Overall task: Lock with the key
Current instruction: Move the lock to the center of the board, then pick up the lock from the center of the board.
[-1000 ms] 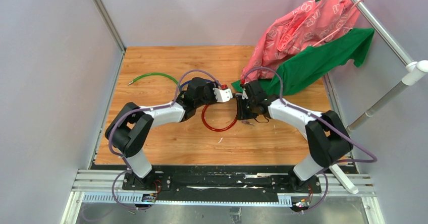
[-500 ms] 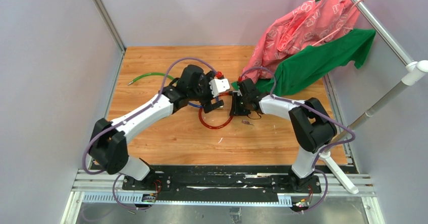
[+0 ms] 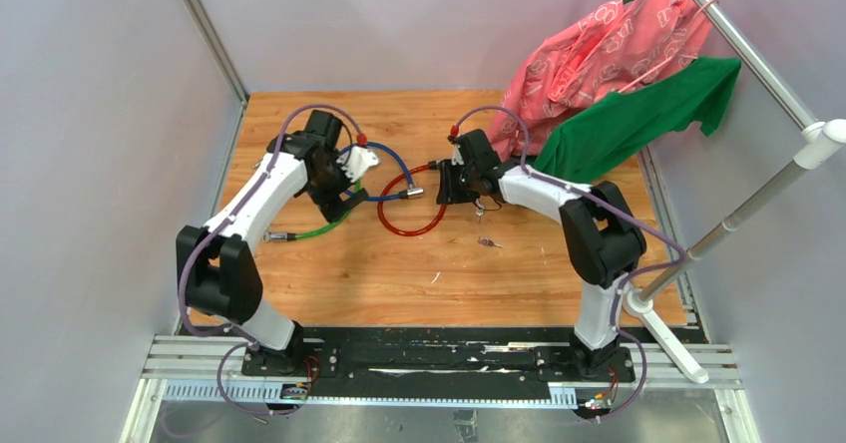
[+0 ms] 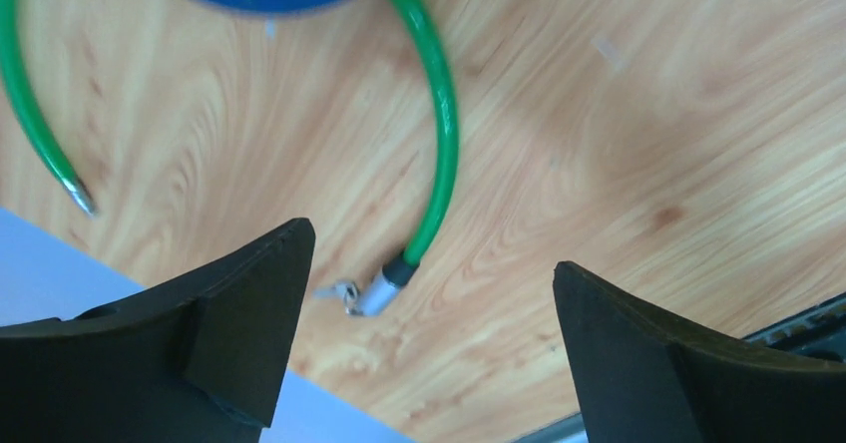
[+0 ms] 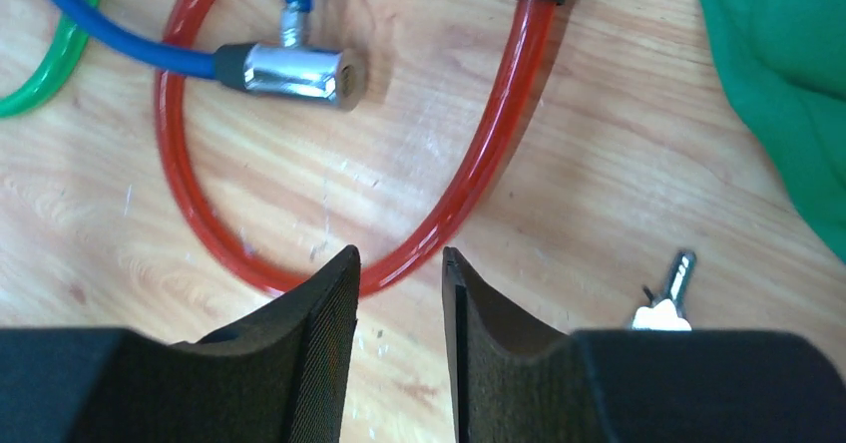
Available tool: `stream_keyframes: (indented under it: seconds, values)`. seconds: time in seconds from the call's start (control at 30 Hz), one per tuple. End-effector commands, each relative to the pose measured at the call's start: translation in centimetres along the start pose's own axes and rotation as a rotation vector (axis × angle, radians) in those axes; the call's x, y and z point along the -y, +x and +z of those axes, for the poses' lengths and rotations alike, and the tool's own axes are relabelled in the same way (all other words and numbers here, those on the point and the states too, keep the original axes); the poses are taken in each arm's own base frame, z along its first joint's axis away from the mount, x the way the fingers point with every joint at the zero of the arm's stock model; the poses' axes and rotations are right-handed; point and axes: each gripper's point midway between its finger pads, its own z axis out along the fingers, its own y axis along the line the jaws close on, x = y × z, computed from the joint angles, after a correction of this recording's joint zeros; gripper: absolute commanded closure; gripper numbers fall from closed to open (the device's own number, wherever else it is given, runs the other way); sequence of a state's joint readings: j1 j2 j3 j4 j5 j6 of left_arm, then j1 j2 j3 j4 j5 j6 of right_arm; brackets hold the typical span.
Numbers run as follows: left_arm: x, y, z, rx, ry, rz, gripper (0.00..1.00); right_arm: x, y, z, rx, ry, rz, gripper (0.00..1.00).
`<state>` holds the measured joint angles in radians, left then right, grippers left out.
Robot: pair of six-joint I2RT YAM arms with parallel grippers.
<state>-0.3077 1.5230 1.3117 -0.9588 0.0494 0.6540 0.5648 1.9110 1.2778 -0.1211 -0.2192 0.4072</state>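
Nearest us, the key (image 5: pixel 666 295) lies loose on the bench (image 3: pixel 329 283), right of centre, near the right pincer (image 5: pixel 399 253), whose narrow jaws hold nothing; we judge it poised to collect the key. Beyond, the red cable (image 5: pixel 489 154) lies in a flat loop. Farther left, the left pincer (image 4: pixel 431 248) gapes wide and empty above the green cable (image 4: pixel 444 134), leaving its lock cylinder (image 4: pixel 377 291) exposed.

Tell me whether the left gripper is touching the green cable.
Apart. In the left wrist view the left gripper is open, and bare table shows between each finger and the green cable.
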Motion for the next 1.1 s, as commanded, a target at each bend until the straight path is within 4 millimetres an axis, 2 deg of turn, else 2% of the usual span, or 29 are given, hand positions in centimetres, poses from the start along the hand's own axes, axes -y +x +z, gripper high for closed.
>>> stream_keyframes:
  seconds: [0.0, 0.1, 0.23, 0.33, 0.47, 0.57, 0.7, 0.8, 0.83, 0.9, 0.93, 1.07]
  values:
    - [-1.1, 6.7, 1.0, -0.215, 0.048, -0.100, 0.00, -1.8, 0.1, -4.9, 0.010, -0.006, -0.136, 0.60]
    - [-1.5, 7.9, 3.0, -0.248, 0.091, -0.132, 0.00, -2.1, 1.2, -7.3, 0.015, 0.004, -0.173, 0.59]
    - [-1.6, 8.2, 5.8, -0.278, 0.157, -0.107, 0.00, -2.4, 2.1, -9.8, 0.027, 0.000, -0.190, 0.56]
    - [-1.8, 9.0, 7.2, -0.313, 0.174, -0.066, 0.09, -2.6, 2.6, -11.1, 0.037, 0.000, -0.196, 0.55]
    - [-0.4, 9.6, 8.4, -0.306, 0.219, -0.074, 0.21, -2.3, 2.7, -12.2, 0.065, 0.020, -0.193, 0.55]
    - [-0.3, 10.3, 9.6, -0.303, 0.176, -0.097, 0.29, -2.2, 2.7, -12.7, 0.071, 0.027, -0.197, 0.54]
    - [-0.8, 11.2, 10.8, -0.330, 0.099, -0.150, 0.45, -2.1, 2.8, -12.9, 0.064, 0.031, -0.206, 0.54]
    - [-0.4, 11.7, 11.5, -0.342, 0.090, -0.190, 0.54, -2.0, 2.9, -13.1, 0.060, 0.038, -0.208, 0.54]
    - [-0.3, 11.9, 11.8, -0.345, 0.085, -0.200, 0.63, -1.9, 3.0, -13.1, 0.059, 0.040, -0.205, 0.54]
    - [-0.2, 12.2, 12.2, -0.346, 0.066, -0.222, 0.90, -1.8, 3.1, -13.1, 0.061, 0.043, -0.203, 0.54]
    - [0.0, 12.3, 12.1, -0.347, 0.062, -0.239, 1.00, -1.8, 3.1, -13.2, 0.062, 0.043, -0.203, 0.54]
    - [-0.2, 11.9, 10.8, -0.325, 0.030, -0.299, 1.00, -2.2, 3.1, -13.6, 0.066, 0.030, -0.200, 0.54]
